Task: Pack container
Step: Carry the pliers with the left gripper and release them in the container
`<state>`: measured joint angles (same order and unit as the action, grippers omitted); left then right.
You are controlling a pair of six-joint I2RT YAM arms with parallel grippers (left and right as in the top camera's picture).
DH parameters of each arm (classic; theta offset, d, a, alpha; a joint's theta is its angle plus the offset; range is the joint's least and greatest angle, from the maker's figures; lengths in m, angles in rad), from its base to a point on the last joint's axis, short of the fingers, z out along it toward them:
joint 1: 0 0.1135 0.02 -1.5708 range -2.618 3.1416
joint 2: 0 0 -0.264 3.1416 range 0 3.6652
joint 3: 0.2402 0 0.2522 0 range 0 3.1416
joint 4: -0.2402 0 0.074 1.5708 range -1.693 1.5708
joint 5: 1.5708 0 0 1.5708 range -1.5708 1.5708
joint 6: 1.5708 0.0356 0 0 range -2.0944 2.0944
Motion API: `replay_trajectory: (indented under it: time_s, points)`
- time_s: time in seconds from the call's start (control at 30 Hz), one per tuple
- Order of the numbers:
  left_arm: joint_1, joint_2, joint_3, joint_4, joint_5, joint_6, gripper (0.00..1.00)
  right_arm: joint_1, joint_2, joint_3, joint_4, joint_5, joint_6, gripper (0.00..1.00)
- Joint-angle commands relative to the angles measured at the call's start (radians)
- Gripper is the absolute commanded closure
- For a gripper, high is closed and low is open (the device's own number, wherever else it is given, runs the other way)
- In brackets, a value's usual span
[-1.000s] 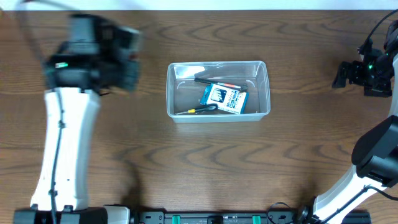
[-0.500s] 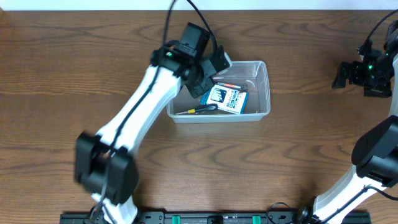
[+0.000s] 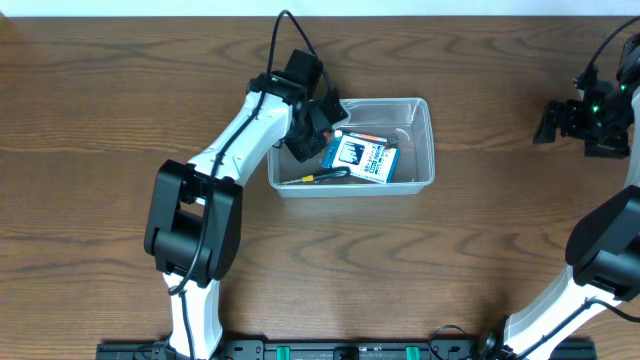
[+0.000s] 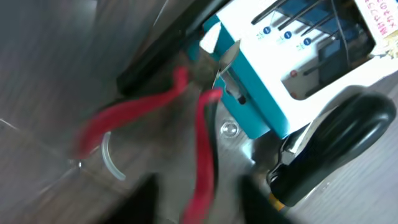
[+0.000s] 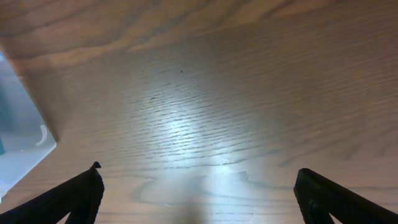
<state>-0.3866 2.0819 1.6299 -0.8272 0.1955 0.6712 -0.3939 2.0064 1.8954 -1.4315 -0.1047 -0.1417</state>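
One clear container, blue-and-white box, red-handled pliers inside

**A robotics lab bench**

This is a robot test station. Two jointed machines, the left arm and the right arm, both white and black, rise from a black mounting rail with green fittings. The rail runs along the near edge of a wood-grain worktop. A black cable loops loose above the left arm, and a green light glows on the right arm's wrist. On the worktop sits a staged set of goods: a clear container holding a blue-and-white box, a red-handled tool and a black-handled tool. Cameras look down from overhead and out from each wrist.
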Motion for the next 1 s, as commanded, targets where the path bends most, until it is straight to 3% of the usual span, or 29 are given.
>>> replay_trajectory:
  time_s: [0.0,0.27,0.47,0.6,0.83,0.97]
  points:
    - [0.009,0.005,0.002,-0.001,-0.002,0.005,0.30,0.009,-0.003,0.002,0.003,-0.008,0.006,0.01]
    - [0.008,-0.022,0.002,-0.009,-0.002,0.003,0.19,0.010,-0.003,0.002,0.004,-0.008,0.006,0.01]
    - [0.006,-0.200,0.003,-0.026,-0.039,-0.011,0.17,0.087,-0.010,0.035,0.018,-0.034,-0.029,0.01]
    - [0.020,-0.365,0.003,-0.047,-0.188,-0.112,0.01,0.223,-0.017,0.145,0.039,-0.019,-0.049,0.01]
    - [0.174,-0.581,0.002,-0.132,-0.238,-0.338,0.02,0.401,-0.021,0.300,0.026,-0.019,-0.034,0.01]
    - [0.267,-0.678,-0.016,-0.200,-0.237,-0.372,0.02,0.415,-0.076,0.303,-0.034,-0.019,-0.008,0.01]
